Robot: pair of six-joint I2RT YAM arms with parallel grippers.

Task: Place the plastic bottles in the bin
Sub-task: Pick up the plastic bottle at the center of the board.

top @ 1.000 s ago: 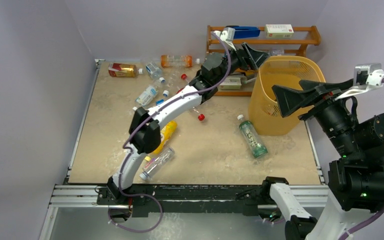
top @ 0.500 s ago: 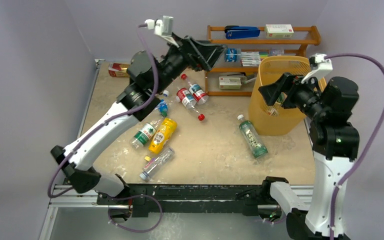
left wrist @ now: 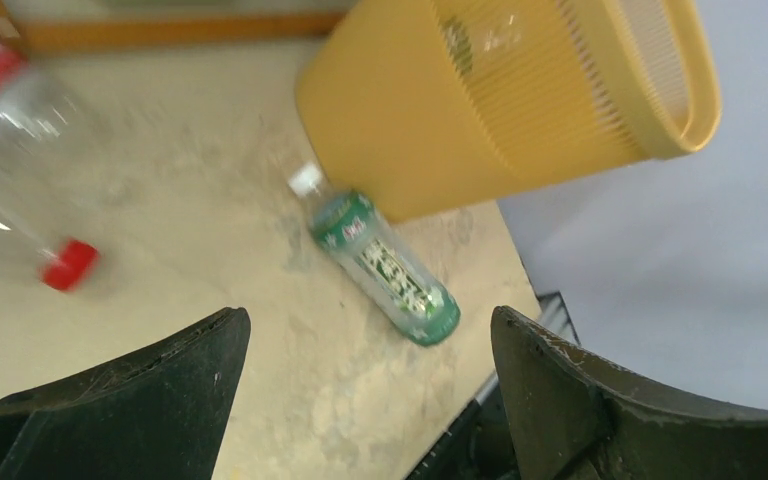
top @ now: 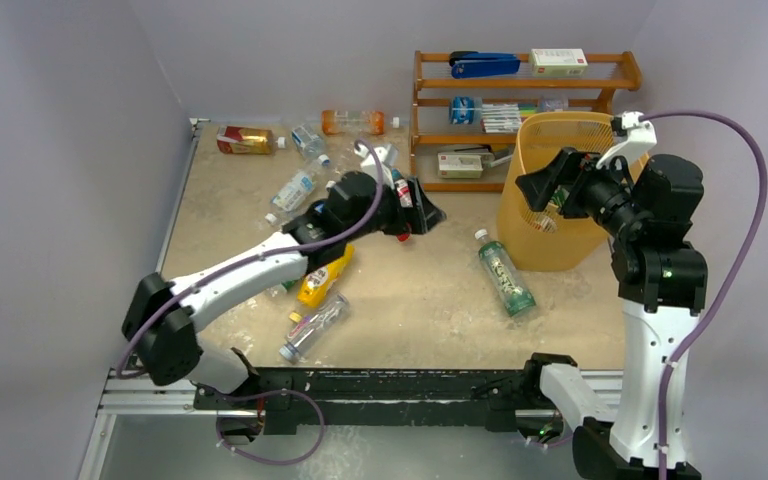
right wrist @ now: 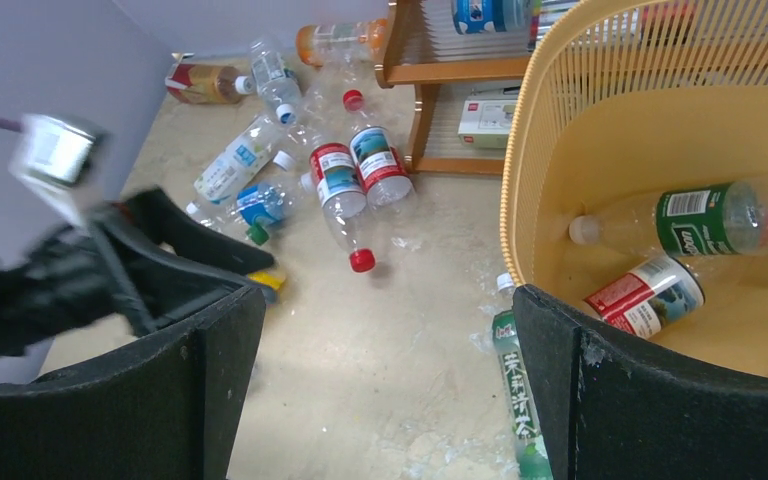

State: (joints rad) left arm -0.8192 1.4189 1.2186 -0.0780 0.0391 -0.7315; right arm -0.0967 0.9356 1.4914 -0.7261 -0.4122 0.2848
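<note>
The bin (top: 528, 225) stands at the right of the table (top: 430, 300), loose bottles (top: 295, 188) to its left.
In the bin lie two bottles (right wrist: 705, 222); a lone bottle (top: 505, 277) lies just before it, the shelf rack (top: 515, 84) behind.
</note>
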